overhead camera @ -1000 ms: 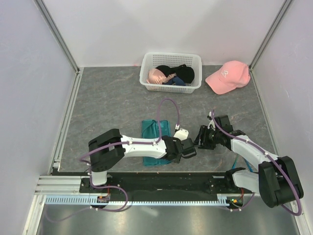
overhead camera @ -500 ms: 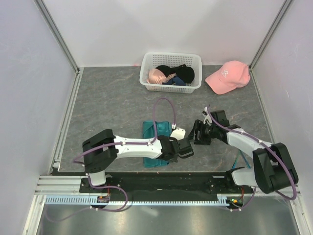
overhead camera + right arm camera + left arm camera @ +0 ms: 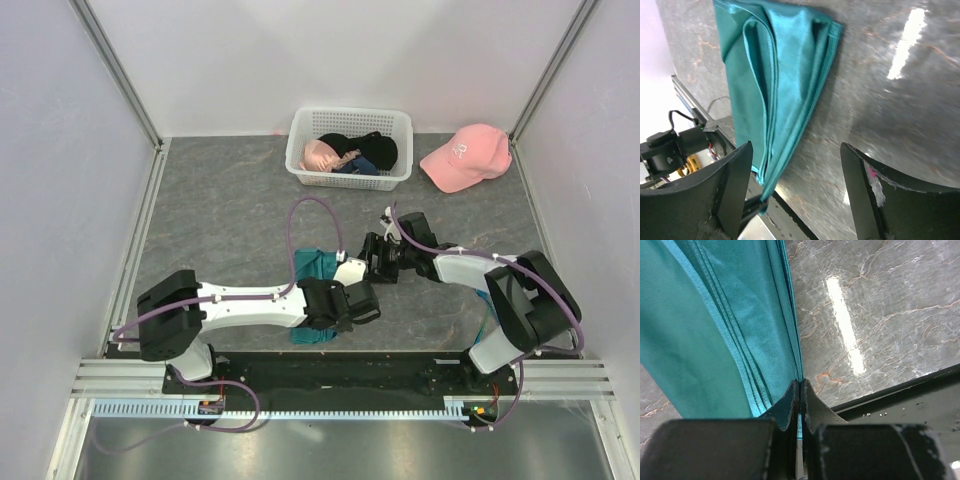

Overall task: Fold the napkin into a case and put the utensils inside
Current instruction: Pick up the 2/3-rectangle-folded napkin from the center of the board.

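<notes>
Tabletop (image 3: 230, 220) — left end effector (image 3: 799, 390) pinches napkin (image 3: 715, 330); right end effector (image 3: 796, 150) spread; cap logo (image 3: 457, 149) illegible.

My top cam's fixed high & behind the rig's near edge, looking down/fwd over the whole table (image 3: 230, 210). Left wrist cam rides on my left gripper (image 3: 799, 387), v. close, aimed along its jaws at the napkin (image 3: 715, 315) edge. Right wrist cam looks past my right gripper (image 3: 796, 150) from further off, tilted view. All 3 share the napkin & table top.
</notes>
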{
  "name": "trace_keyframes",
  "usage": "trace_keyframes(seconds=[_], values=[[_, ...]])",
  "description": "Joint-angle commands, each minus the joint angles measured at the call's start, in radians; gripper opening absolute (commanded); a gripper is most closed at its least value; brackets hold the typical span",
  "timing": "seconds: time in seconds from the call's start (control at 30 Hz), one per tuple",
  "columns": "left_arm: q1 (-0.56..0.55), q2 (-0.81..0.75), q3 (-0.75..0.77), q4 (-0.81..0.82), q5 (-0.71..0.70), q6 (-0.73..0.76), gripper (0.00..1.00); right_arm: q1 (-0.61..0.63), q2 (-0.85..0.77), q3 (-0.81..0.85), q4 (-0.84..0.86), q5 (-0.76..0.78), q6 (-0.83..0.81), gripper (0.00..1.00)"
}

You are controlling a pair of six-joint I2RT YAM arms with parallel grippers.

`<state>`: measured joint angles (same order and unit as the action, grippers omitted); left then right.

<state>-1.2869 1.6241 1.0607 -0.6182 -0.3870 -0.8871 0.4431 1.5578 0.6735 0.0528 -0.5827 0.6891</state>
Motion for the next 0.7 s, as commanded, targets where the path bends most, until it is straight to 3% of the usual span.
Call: trace_keyframes(seconds=[0.0, 0.23, 0.47, 0.67], values=[[-0.005, -0.053, -0.005, 0.031, -0.016, -0.044, 0.02, 0.025, 0.044, 0.026, 0.126, -0.009, 0.062, 0.77], [-0.006, -0.078, -0.018, 0.040, -0.010, -0.041, 0.02, 0.037, 0.125, 0.040, 0.203, -0.011, 0.099, 0.65], [-0.005, -0.089, -0.024, 0.051, -0.006, -0.038, 0.02, 0.037, 0.171, 0.060, 0.259, -0.008, 0.125, 0.41], [-0.005, -0.093, -0.042, 0.080, 0.008, -0.046, 0.02, 0.039, 0.206, 0.077, 0.275, -0.022, 0.121, 0.37]])
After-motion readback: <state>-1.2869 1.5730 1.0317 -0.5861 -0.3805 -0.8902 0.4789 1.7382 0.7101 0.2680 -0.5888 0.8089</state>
